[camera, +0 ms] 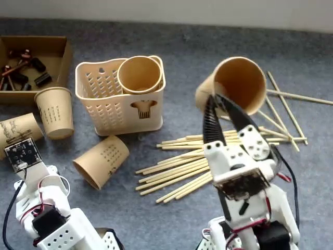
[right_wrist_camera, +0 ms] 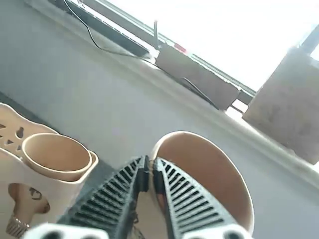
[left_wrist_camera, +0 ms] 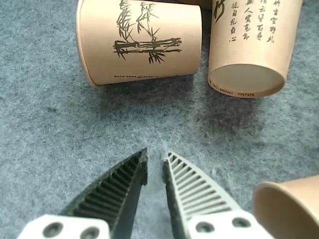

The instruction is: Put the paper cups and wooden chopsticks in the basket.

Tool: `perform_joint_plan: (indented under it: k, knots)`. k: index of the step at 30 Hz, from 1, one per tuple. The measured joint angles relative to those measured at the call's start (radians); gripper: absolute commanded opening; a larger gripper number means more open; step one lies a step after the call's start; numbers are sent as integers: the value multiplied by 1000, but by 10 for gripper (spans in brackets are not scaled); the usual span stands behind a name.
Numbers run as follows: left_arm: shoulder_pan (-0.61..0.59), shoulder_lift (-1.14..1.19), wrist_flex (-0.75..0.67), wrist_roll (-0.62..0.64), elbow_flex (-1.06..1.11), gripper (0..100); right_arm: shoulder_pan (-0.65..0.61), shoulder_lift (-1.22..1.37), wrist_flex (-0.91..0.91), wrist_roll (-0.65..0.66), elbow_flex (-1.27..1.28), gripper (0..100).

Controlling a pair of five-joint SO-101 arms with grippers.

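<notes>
Closest to the overhead lens stands the right arm's white-and-black gripper (camera: 214,100), its ribbed jaws clamped on the rim of a tan paper cup (camera: 237,83), one finger inside the mouth and one outside the wall. That cup hangs above the grey felt table (camera: 177,47), tipped so its mouth faces up toward the camera and its long axis slants away from the arm. In the high view the cream perforated plastic basket (camera: 104,101) stands upright to the left of the held cup, near it but not touching. A second tan paper cup (camera: 139,75) sits mouth-up in its right-hand part. By my reckoning the coming move is a sideways carry toward the basket, with a wrist turn to bring the cup's axis upright before release, and the right arm is the one placed for it. A fan of pale wooden chopsticks (camera: 182,166) lies on the felt between that arm and the basket. The left arm's gripper (left_wrist_camera: 155,162) hangs low over the felt, jaws drawn nearly together on nothing. Just beyond it are a bamboo-printed cup (left_wrist_camera: 142,40) on its side and a cup also lying on its side.
</notes>
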Motion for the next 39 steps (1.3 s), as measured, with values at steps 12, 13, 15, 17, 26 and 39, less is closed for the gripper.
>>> perform_joint_plan:
  k: [12, 13, 15, 17, 26, 39]
  knots:
    - [0, 0, 0, 0, 0, 71, -161, 304, -407, 146, 34, 5]
    - [0, 0, 0, 0, 0, 71, -173, 327, -442, 146, 34, 5]
    - [0, 0, 0, 0, 0, 71, -199, 376, -506, 146, 34, 5]
    - [0, 0, 0, 0, 0, 71, -226, 423, -555, 146, 34, 5]
    - [0, 0, 0, 0, 0, 71, -316, 637, -709, 152, 34, 5]
    - [0, 0, 0, 0, 0, 71, -348, 756, -727, 152, 34, 5]
